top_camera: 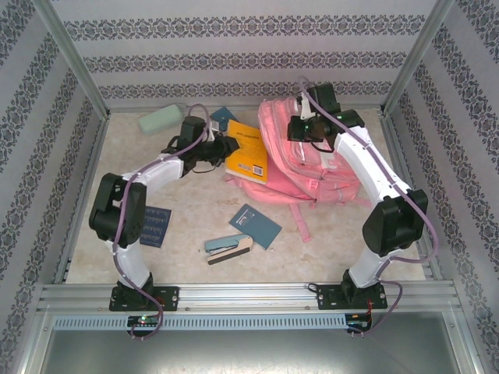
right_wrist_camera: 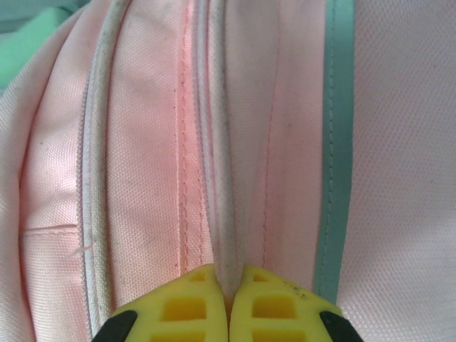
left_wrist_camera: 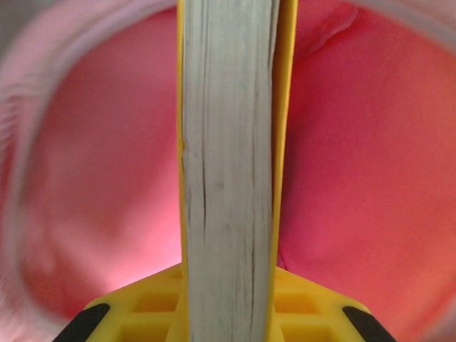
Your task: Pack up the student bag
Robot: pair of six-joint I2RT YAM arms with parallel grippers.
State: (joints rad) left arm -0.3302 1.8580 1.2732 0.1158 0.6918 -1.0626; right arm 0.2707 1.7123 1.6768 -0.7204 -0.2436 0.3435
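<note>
Right pincer (right_wrist_camera: pixel 228 276) pinches student bag (right_wrist_camera: pixel 142 157) seam, bag directly ahead.

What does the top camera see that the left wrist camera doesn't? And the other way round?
Top view: the table with a stapler, a blue booklet and a pale green case, plus the right gripper on top of the student bag.
Left wrist view: the yellow book up close, its page edge clamped between the left gripper's yellow fingers, pink fabric all around.
Both: the yellow book, the pink bag and the left gripper holding the book.
</note>
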